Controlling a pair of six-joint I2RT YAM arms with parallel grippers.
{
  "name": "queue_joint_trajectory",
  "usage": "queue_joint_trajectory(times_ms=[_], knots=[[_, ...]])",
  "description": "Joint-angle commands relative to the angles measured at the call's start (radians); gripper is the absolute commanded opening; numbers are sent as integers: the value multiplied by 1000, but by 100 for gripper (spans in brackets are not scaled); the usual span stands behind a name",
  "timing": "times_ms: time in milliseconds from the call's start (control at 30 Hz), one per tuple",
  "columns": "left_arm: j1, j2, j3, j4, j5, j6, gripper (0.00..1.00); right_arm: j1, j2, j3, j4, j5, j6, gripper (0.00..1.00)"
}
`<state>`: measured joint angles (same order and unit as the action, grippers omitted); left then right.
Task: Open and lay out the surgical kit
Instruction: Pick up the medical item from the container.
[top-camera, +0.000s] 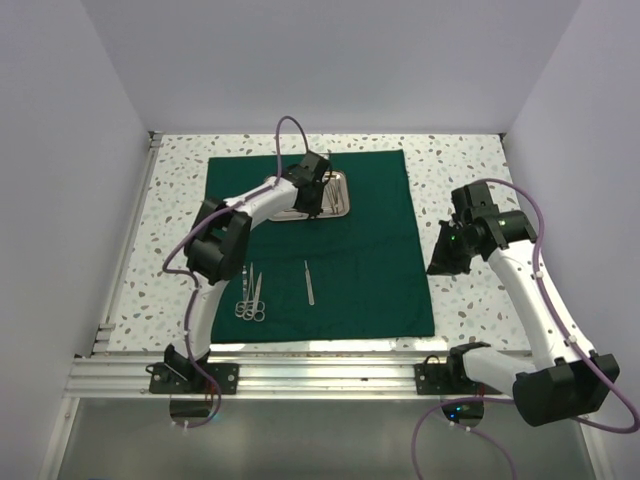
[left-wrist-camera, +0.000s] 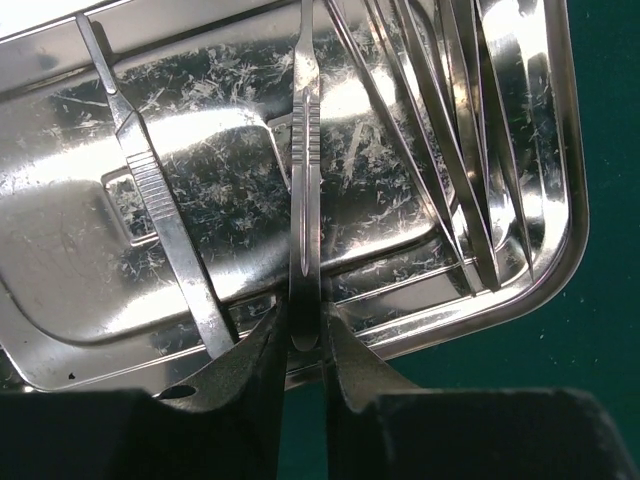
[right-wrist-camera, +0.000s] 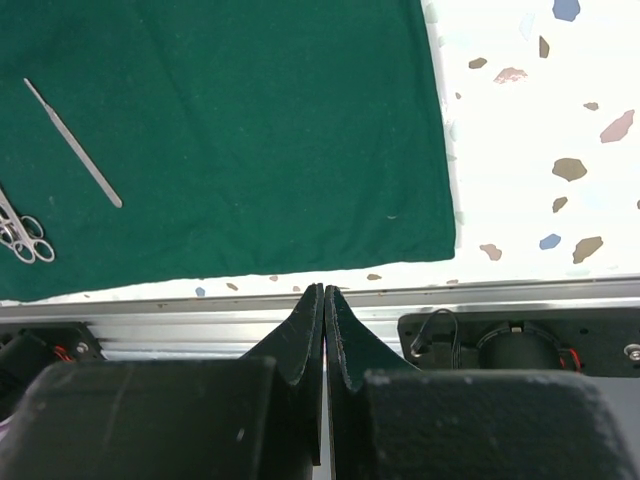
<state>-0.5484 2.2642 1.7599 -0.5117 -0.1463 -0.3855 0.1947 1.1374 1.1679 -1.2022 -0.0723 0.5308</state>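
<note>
The dark green cloth (top-camera: 370, 250) lies spread flat as a square sheet. The steel tray (top-camera: 340, 205) stands at its far edge. My left gripper (top-camera: 318, 175) is over the tray. In the left wrist view it (left-wrist-camera: 303, 340) is closing on the near end of a slim silver instrument with a ribbed grip (left-wrist-camera: 305, 150). Another ribbed instrument (left-wrist-camera: 160, 200) and several thin ones (left-wrist-camera: 450, 130) lie in the tray (left-wrist-camera: 560, 250). Two scissors (top-camera: 250, 300) and a slim instrument (top-camera: 309, 282) lie on the cloth. My right gripper (top-camera: 445, 262) is shut and empty (right-wrist-camera: 324, 295), at the cloth's right edge.
The speckled table (top-camera: 470, 180) borders the cloth on the left and right. White walls close the back and sides. An aluminium rail (right-wrist-camera: 200, 325) with the arm bases runs along the near edge. The right wrist view also shows the cloth (right-wrist-camera: 250, 120), slim instrument (right-wrist-camera: 75, 145) and scissors (right-wrist-camera: 25, 235).
</note>
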Motion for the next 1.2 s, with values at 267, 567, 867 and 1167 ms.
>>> queue_joint_trajectory(times_ms=[267, 567, 867, 1167], knots=[[7, 201, 74, -246, 80, 2, 6, -9, 16, -2, 50, -49, 9, 0], [8, 149, 254, -321, -1, 16, 0, -11, 12, -14, 70, -70, 17, 0], [15, 74, 458, -415, -27, 4, 0, -11, 24, -59, 133, -147, 29, 0], [8, -199, 117, -375, -1, -87, 0, -11, 51, -60, 161, -188, 14, 0]])
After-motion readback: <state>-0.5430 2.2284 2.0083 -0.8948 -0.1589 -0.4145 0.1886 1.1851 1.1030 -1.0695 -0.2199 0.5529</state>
